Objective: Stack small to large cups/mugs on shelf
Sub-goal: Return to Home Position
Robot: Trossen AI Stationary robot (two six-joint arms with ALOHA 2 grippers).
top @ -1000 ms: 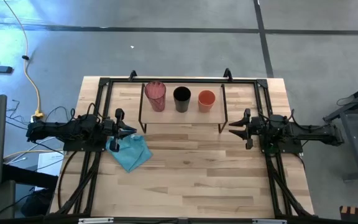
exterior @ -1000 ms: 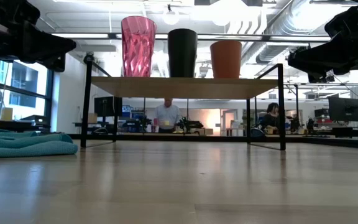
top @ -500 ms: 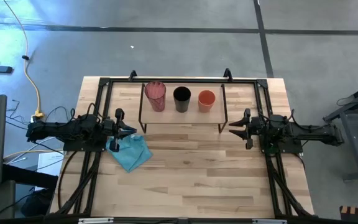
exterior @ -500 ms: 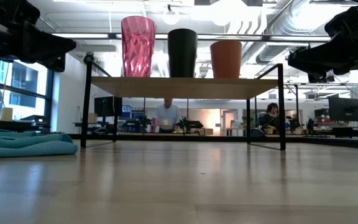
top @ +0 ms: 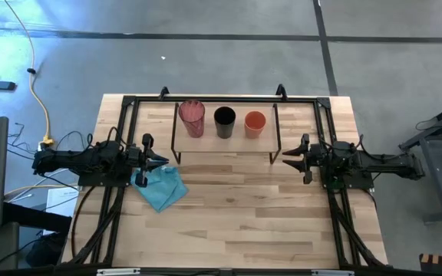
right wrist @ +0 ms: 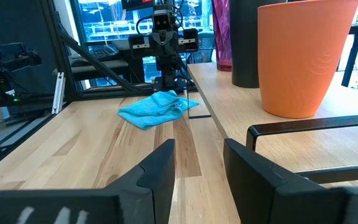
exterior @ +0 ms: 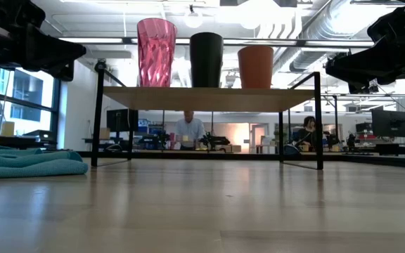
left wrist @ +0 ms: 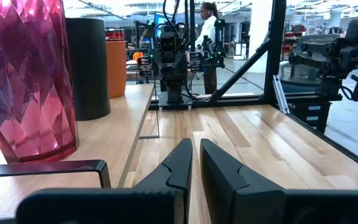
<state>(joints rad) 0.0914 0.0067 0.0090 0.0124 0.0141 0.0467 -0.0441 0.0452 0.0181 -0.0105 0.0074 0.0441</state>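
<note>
Left gripper [top: 159,161]: parked off the left end of the shelf [top: 225,144], fingers almost together, grasping nothing.
Cups: pink tumbler [top: 192,117], black cup [top: 224,119] and red-orange cup [top: 255,123] stand upright in a row on the shelf, apart.
Right gripper [top: 288,160]: parked off the shelf's right end, fingers parted, empty.
Change: none; over the last second you see nothing move.
Meaning: treat placement as complete; both arms appear home.

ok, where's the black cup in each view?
High view: black cup, middle of three on the shelf.
Low view: on the shelf top, between pink tumbler and orange cup.
Left wrist view: just behind the pink tumbler.
Right wrist view: partly hidden behind the orange cup.
Shared landmark: the orange cup beside it.
</note>
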